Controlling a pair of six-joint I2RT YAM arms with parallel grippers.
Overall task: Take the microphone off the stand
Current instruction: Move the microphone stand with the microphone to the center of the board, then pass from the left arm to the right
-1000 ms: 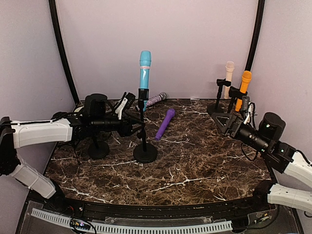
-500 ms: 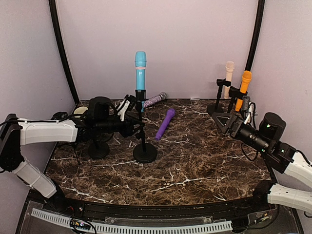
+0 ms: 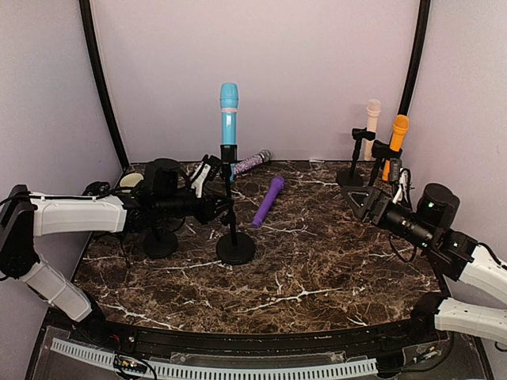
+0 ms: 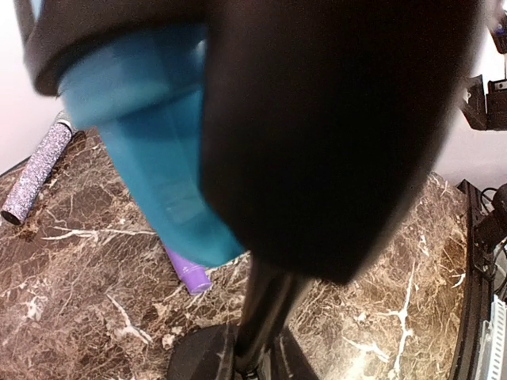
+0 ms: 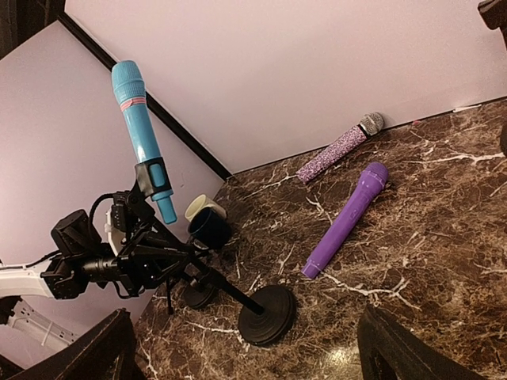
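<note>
Marble tabletop (image 3: 317,269), lilac walls (image 3: 317,71) | left gripper (image 3: 220,207) seemingly clasping stand (image 3: 236,252) | right gripper (image 3: 363,199) agape, empty

I see the marble table (image 3: 333,261) carrying a purple microphone (image 3: 268,201), a glittery microphone (image 3: 252,163) and a stand base (image 3: 236,251).

blue microphone (image 4: 158,182): blurred, top cropped | left pincer (image 3: 220,208): closure unclear

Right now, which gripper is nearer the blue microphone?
Left. The left gripper is at the stand just below the blue microphone; the right gripper is far to its right.
</note>
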